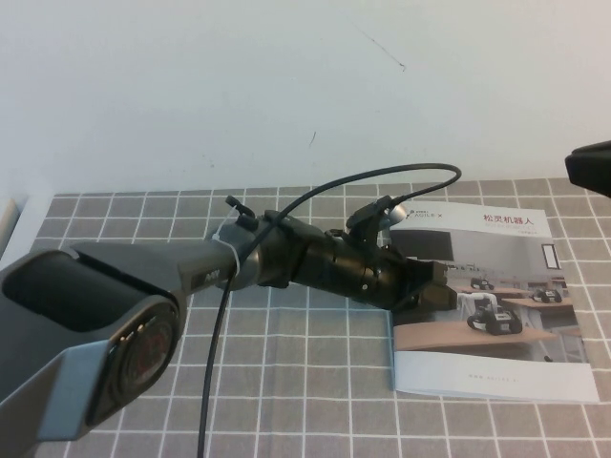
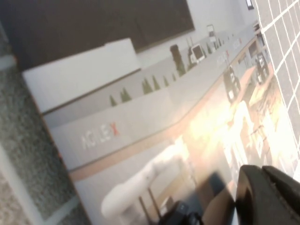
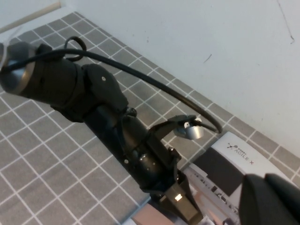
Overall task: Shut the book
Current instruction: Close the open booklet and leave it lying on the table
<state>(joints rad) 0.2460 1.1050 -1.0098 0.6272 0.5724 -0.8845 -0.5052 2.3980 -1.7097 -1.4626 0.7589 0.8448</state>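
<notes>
Left claw (image 1: 431, 286) on the book (image 1: 506, 324).
From the left, the arm stretches over the tiled counter (image 1: 315, 382) to the book's left edge. The book lies flat, cover up, at right. The right claw (image 1: 590, 168) hangs beyond its far corner. I cannot tell either claw's state.

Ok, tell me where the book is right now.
In the high view the book lies cover-up on the right of the checked mat, the left end effector at its left edge; the right end effector shows at the view's right edge.

High camera looks down from the robot's side; both wrist cameras share its book (image 1: 496, 367), the left's very close.
</notes>
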